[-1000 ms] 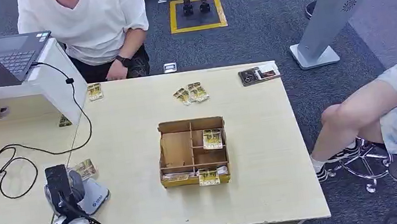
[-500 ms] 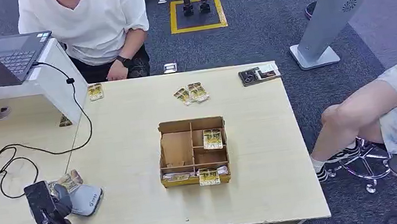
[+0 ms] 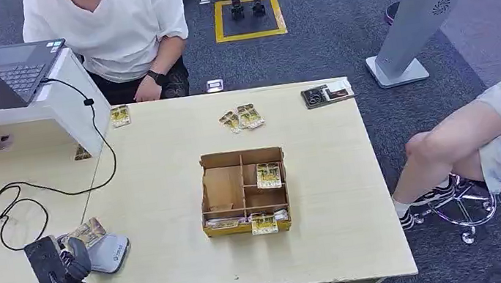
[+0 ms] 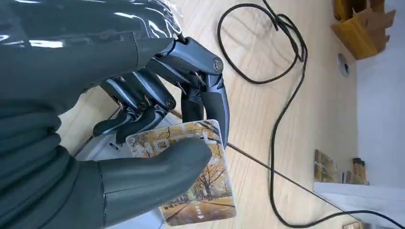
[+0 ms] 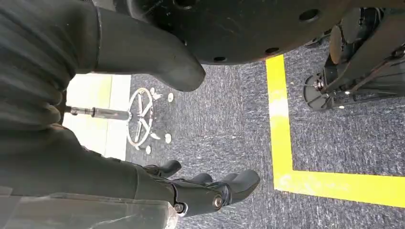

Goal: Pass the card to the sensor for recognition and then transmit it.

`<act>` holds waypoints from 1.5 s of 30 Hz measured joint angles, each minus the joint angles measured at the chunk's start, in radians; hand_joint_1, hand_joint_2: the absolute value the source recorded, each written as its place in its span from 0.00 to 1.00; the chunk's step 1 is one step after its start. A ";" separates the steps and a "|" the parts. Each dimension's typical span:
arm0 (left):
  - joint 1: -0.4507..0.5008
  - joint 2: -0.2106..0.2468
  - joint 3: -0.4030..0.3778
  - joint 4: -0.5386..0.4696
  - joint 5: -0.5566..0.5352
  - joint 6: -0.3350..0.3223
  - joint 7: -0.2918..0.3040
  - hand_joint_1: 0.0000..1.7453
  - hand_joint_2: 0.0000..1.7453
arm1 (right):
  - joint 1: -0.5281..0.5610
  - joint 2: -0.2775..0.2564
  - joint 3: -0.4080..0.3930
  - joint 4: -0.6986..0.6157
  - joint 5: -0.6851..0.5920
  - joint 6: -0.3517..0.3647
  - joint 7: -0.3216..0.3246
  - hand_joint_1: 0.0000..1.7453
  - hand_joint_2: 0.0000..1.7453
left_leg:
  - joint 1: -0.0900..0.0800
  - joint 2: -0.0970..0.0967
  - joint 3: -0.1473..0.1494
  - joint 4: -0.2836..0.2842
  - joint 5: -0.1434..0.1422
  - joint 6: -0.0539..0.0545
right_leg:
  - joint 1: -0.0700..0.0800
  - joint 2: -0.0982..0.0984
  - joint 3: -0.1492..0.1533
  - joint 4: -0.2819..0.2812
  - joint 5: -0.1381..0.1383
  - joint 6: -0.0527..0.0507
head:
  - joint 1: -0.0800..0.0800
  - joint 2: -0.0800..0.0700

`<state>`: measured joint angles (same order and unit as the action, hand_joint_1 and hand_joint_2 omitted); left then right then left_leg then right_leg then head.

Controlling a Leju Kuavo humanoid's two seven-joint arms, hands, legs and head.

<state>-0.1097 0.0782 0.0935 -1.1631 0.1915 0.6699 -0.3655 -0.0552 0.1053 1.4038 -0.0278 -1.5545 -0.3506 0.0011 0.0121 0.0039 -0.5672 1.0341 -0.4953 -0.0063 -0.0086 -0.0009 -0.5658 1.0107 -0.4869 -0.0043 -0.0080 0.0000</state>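
One card (image 4: 191, 176) sits pinched between my left hand's (image 3: 64, 256) thumb and fingers (image 4: 210, 102), held flat just above the grey sensor (image 3: 109, 252) on the desk (image 3: 167, 198) so it can be read. My right hand (image 5: 210, 191) hangs over the carpet, fingers loosely apart, holding nothing.

Glossy card (image 4: 200, 191); matt wood-look table (image 3: 165, 183); cardboard box (image 3: 224, 187)
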 joint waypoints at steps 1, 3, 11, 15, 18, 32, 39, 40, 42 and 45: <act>0.002 -0.001 0.000 -0.006 -0.004 0.000 -0.002 1.00 1.00 | 0.000 0.000 -0.002 0.000 0.000 0.000 0.000 0.00 1.00 | 0.000 0.000 0.000 0.000 0.000 0.000 | 0.000 0.000 0.000 0.000 0.000 0.000 | 0.000 0.000; 0.007 -0.005 0.000 -0.023 -0.013 0.000 -0.002 1.00 1.00 | 0.000 0.000 -0.005 0.001 0.000 0.000 0.000 0.00 1.00 | 0.000 0.000 0.000 0.000 0.000 0.000 | 0.000 0.000 0.000 0.000 0.000 0.000 | 0.000 0.000; 0.017 -0.011 0.002 -0.054 -0.023 0.000 -0.001 1.00 1.00 | 0.000 0.000 -0.007 0.002 0.000 0.002 0.000 0.00 1.00 | 0.000 0.000 0.000 0.000 0.000 0.000 | 0.000 0.000 0.000 0.000 0.000 0.000 | 0.000 0.000; 0.023 -0.011 0.003 -0.063 -0.038 0.000 -0.002 1.00 1.00 | 0.000 0.001 -0.008 0.004 0.000 0.004 0.000 0.00 1.00 | 0.000 0.000 0.000 0.000 0.000 0.000 | 0.000 0.000 0.000 0.000 0.000 0.000 | 0.000 0.000; 0.025 -0.015 0.009 -0.069 -0.049 0.000 -0.008 1.00 1.00 | 0.000 0.002 -0.008 0.006 0.000 0.004 0.000 0.00 1.00 | 0.000 0.000 0.000 0.000 0.000 0.000 | 0.000 0.000 0.000 0.000 0.000 0.000 | 0.000 0.000; 0.031 -0.042 0.047 -0.129 -0.124 0.000 -0.050 1.00 1.00 | -0.001 0.006 -0.010 0.011 0.000 0.005 0.000 0.00 1.00 | 0.000 0.000 -0.001 0.000 0.000 0.000 | 0.000 0.000 0.000 0.000 0.000 0.000 | 0.000 0.000; 0.042 -0.101 0.066 -0.282 -0.230 0.000 -0.127 1.00 1.00 | -0.002 0.017 -0.014 0.028 0.000 0.007 0.000 0.00 1.00 | 0.000 0.000 0.000 0.000 0.000 0.000 | 0.000 0.000 -0.001 0.000 0.000 0.000 | 0.000 0.000; 0.042 -0.105 0.064 -0.295 -0.247 0.000 -0.127 1.00 1.00 | -0.002 0.017 -0.014 0.029 0.000 0.008 0.000 0.00 1.00 | 0.000 0.000 0.000 0.000 0.000 0.000 | 0.000 0.000 -0.001 0.000 0.000 0.000 | 0.000 0.000; 0.042 -0.113 0.056 -0.312 -0.284 0.000 -0.128 1.00 1.00 | -0.002 0.019 -0.014 0.032 0.000 0.009 0.000 0.00 1.00 | 0.000 0.000 0.000 0.000 0.000 0.000 | 0.000 0.000 -0.001 0.000 0.000 0.000 | 0.000 0.000; 0.038 -0.130 0.046 -0.327 -0.412 0.000 -0.138 1.00 1.00 | -0.003 0.019 -0.014 0.034 0.000 0.016 0.000 0.00 1.00 | 0.000 0.000 0.000 0.000 0.000 0.000 | 0.000 0.000 -0.001 0.000 0.000 0.000 | 0.000 0.000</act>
<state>-0.0716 -0.0521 0.1396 -1.4900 -0.2206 0.6699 -0.5039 -0.0578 0.1244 1.3897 0.0057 -1.5541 -0.3346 0.0011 0.0121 0.0036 -0.5676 1.0345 -0.4953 -0.0063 -0.0086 -0.0010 -0.5665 1.0102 -0.4869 -0.0043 -0.0080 0.0000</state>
